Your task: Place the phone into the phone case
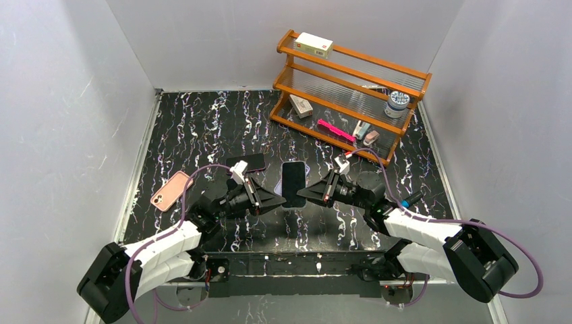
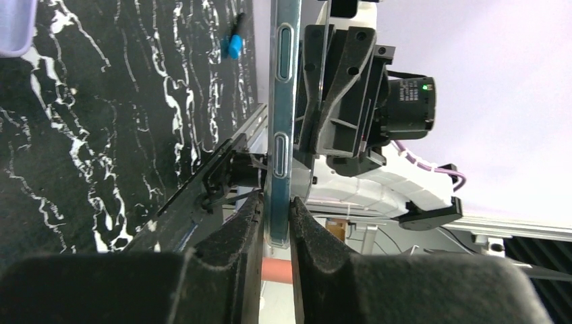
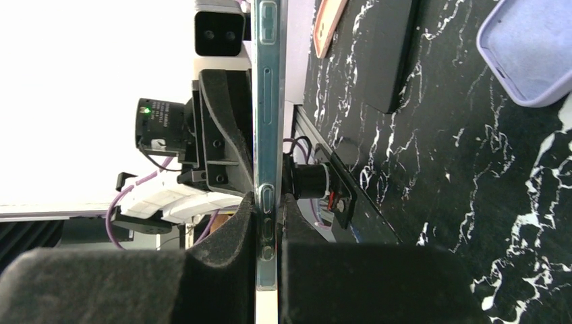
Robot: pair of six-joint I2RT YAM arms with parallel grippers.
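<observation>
A black phone with a shiny silver edge [image 1: 293, 181] is held level over the middle of the table, pinched from both sides. My left gripper [image 1: 279, 198] is shut on its left edge; the left wrist view shows the pads [image 2: 246, 229] clamping the phone's rim [image 2: 282, 101]. My right gripper [image 1: 305, 194] is shut on its right edge, and the right wrist view shows the rim [image 3: 270, 101] between the jaws. A lavender phone case [image 3: 533, 47] lies open side up on the table; from above the phone mostly hides it.
A pink phone [image 1: 170, 191] lies at the left, and a black flat slab [image 1: 248, 163] just left of the held phone. A wooden rack [image 1: 351, 88] with small items stands at the back right. A blue-tipped pen [image 1: 408, 201] lies by the right arm.
</observation>
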